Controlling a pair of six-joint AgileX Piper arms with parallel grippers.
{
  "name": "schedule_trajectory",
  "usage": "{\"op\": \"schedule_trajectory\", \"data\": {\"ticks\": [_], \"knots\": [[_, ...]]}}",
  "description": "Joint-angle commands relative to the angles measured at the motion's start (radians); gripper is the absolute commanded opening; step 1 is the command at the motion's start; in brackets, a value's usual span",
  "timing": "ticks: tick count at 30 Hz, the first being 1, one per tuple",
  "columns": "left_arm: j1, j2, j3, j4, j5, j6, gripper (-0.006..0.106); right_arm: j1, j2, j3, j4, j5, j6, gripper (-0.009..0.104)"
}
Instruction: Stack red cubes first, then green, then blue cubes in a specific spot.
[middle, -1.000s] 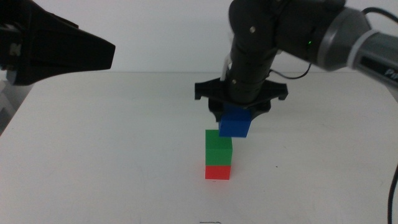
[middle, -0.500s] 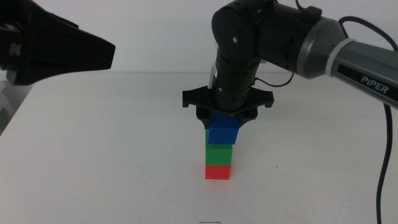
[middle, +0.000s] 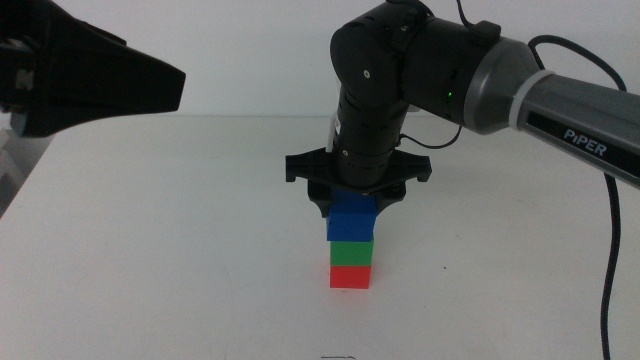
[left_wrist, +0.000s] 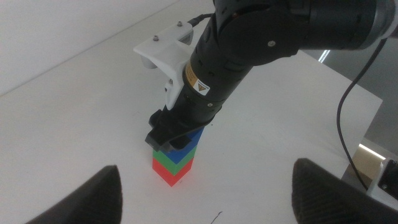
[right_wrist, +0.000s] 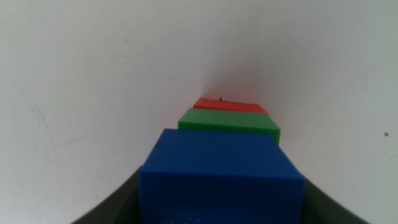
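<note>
My right arm reaches in, wrist bent down, its hand pointing straight at the counter, jaws clamped. My left hand waits raised, jaws spread.

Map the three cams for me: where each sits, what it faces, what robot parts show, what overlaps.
Middle: over the table, facing forward and down; right gripper holds blue cube on green cube on red cube.
Left wrist: raised aside, sees the stack; left gripper open.
Right wrist: looks down the blue cube it holds at the white table.
Shared: all three cubes.
</note>
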Motion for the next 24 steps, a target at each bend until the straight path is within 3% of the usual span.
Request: {"op": "schedule_trajectory", "data": {"ticks": [1, 5, 6, 7, 15, 24], "knots": [[-0.002, -0.009, -0.027, -0.064, -0.035, 0.001, 0.093, 0.002, -0.048, -0.030, -0.024, 0.054, -0.003, -0.001], [-0.002, -0.009, -0.027, -0.064, -0.035, 0.001, 0.093, 0.002, -0.048, -0.030, -0.035, 0.057, -0.002, 0.011], [-0.002, -0.009, -0.027, -0.064, -0.035, 0.001, 0.093, 0.002, -0.048, -0.030, -0.035, 0.057, -0.002, 0.053], [-0.002, -0.009, -0.027, -0.064, -0.035, 0.001, 0.093, 0.002, -0.048, -0.030, -0.035, 0.057, -0.002, 0.057], [-0.002, -0.009, -0.027, -0.064, -0.035, 0.001, 0.093, 0.001, -0.059, -0.030, -0.035, 0.056, -0.002, 0.076], [-0.002, -0.009, -0.027, -0.064, -0.035, 0.001, 0.093, -0.025, -0.258, -0.031, -0.045, 0.058, -0.043, 0.076]]}}
